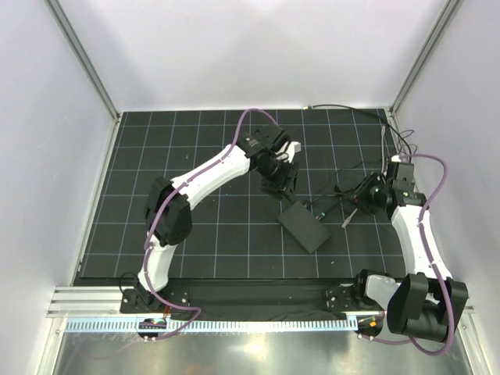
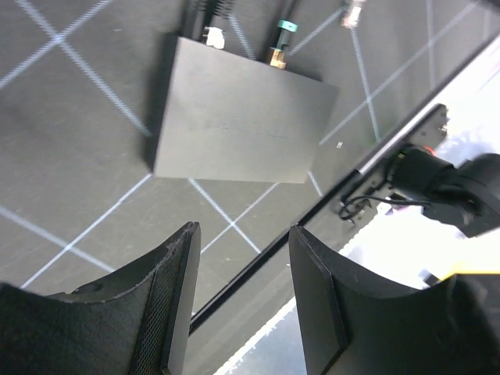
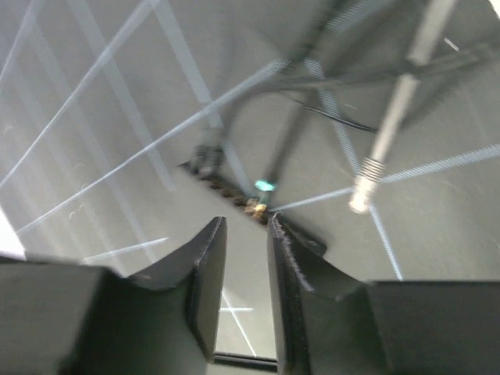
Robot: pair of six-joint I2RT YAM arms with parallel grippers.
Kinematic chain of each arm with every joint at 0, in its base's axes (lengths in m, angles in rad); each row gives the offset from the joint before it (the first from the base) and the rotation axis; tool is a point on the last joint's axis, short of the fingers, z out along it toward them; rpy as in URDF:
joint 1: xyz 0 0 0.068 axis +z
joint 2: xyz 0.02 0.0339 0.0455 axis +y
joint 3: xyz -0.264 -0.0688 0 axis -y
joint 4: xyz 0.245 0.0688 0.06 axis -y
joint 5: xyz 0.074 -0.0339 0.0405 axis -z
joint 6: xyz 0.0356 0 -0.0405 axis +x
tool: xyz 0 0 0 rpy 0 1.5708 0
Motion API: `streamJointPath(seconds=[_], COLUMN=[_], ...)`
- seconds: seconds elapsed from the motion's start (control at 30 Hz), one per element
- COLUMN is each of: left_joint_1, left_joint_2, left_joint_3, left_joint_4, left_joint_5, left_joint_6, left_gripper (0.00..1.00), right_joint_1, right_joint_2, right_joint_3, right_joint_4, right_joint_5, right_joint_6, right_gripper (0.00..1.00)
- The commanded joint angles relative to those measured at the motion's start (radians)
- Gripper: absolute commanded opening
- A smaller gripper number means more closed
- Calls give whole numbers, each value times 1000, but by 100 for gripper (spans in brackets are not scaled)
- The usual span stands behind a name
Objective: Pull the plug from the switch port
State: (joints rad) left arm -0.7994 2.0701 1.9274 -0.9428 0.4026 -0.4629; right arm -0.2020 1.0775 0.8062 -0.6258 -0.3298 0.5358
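Observation:
The switch is a flat matte black box lying on the grid mat. A small dark plug with a teal band and brass collar sits in the switch port on the box's far edge, ending a thin black cable. My right gripper hovers just short of that plug, its jaws a narrow gap apart and empty. My left gripper hangs above the box's other side, open, holding nothing.
A second dark connector with a white tip is plugged in beside the plug. A thin grey cable with a silver metal tip lies loose on the mat close by. More black cables trail toward the back right corner.

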Motion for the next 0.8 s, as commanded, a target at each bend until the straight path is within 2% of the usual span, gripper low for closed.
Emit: streamJointPath(seconds=[0.0, 0.03, 0.13, 0.3, 0.33, 0.4, 0.43, 0.47, 0.57, 0.77], left_joint_1=[-3, -4, -12, -21, -21, -21, -21, -21, -20, -18], left_joint_2=[31, 42, 47, 38, 39, 45, 47, 44, 39, 36], left_joint_3=[47, 50, 48, 7, 7, 19, 22, 24, 18, 13], left_joint_4=[29, 22, 12, 21, 16, 7, -1, -4, -14, -42], left_joint_5=[102, 108, 110, 111, 111, 105, 104, 104, 87, 55], left_joint_6=[-8, -8, 0, 7, 9, 18, 20, 24, 33, 53], left_gripper=[53, 53, 53, 53, 53, 53, 53, 53, 53, 53], right_joint_1=[-1, -2, -28, -56, -63, -79, -80, -79, -79, -79], right_joint_2=[-11, -7, 61, 192, 258, 358, 468, 514, 648, 809], right_joint_3=[-76, -91, -75, 112, 140, 252, 302, 391, 511, 610], right_joint_4=[113, 135, 179, 192, 192, 144, 112, 77, 16, 24], right_joint_5=[124, 165, 187, 366, 388, 478, 497, 518, 595, 629], right_joint_6=[81, 98, 75, -40, -39, -17, -23, -34, -23, -29], right_gripper=[37, 41, 41, 45, 45, 38, 43, 44, 46, 49])
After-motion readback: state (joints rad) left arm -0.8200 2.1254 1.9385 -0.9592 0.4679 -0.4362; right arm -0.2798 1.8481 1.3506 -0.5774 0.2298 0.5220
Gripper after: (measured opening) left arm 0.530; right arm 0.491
